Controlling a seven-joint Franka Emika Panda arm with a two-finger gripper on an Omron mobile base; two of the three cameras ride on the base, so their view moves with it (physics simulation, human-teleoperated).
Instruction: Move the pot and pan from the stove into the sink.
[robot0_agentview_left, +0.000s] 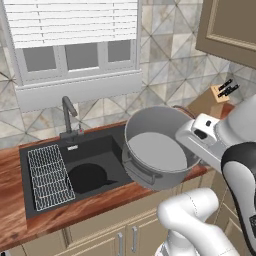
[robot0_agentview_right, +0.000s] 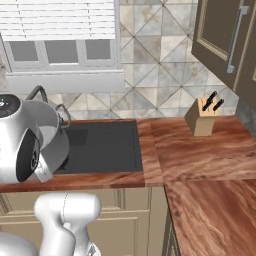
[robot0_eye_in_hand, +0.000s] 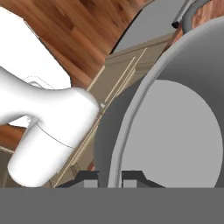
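Gripping pot rim, tilted, above sink

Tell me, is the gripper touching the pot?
Touching. In the hand view the gripper is shut on the rim of the pot, one fingertip on each side of the wall.

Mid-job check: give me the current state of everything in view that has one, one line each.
pot: lifted and tilted, mouth toward the camera, empty, above the sink's right side
gripper: jaws shut on the pot's rim
pan: lying in the sink, beside the rack
sink: no water visible
wire rack: lying in the sink's left part
faucet: no water running
knife block: upright, knives in it
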